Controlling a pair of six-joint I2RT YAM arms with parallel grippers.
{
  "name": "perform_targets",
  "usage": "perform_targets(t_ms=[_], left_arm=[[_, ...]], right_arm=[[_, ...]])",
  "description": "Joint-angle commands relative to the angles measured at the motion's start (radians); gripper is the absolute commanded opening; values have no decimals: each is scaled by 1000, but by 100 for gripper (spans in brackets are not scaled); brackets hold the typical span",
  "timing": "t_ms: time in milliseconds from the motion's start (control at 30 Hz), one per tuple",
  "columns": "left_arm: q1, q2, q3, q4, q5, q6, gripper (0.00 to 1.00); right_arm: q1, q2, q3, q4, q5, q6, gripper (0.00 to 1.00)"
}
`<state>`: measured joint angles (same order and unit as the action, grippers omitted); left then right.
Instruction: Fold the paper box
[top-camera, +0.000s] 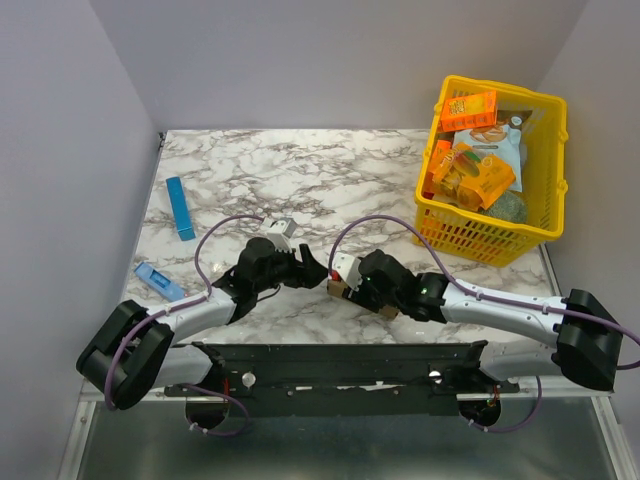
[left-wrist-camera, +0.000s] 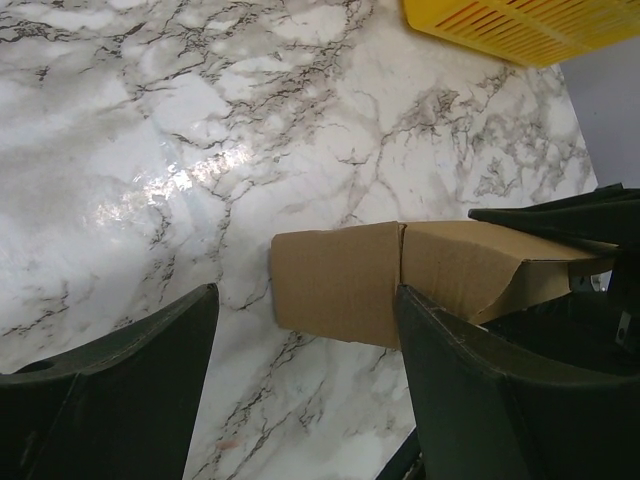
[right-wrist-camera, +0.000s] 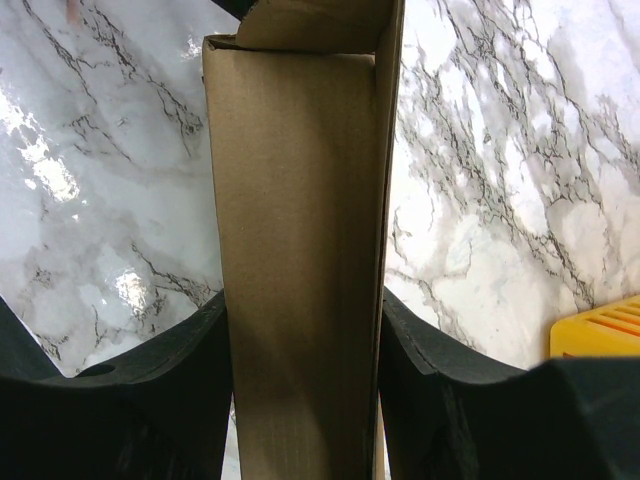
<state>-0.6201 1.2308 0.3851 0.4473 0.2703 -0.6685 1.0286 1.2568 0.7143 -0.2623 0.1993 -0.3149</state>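
Right wrist view shows your right gripper (right-wrist-camera: 305, 305) clamped on the paper box (right-wrist-camera: 300, 170). Your left gripper (left-wrist-camera: 307, 305) gapes wide, holding nothing.

A plain brown cardboard paper box (right-wrist-camera: 300, 250) is standing out against a white marble-patterned tabletop (top-camera: 330, 170) running with grey veins; a yellow slotted plastic basket (top-camera: 470, 235) is showing orange printed snack boxes (top-camera: 470, 110).

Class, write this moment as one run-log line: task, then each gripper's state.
task: fold box | right gripper: jaws shut on box | left gripper: jaws open, at free end of box
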Motion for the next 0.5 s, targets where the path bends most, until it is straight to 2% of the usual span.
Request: perform_targets(t_ms=[0,467], left_arm=[[-29,6,26,22,64,-22,80],[-47,6,5,-105,-104,124,76]], right_arm=[[1,46,-50,23,-20,4,36],[2,56,-42,23,-14,11,36]])
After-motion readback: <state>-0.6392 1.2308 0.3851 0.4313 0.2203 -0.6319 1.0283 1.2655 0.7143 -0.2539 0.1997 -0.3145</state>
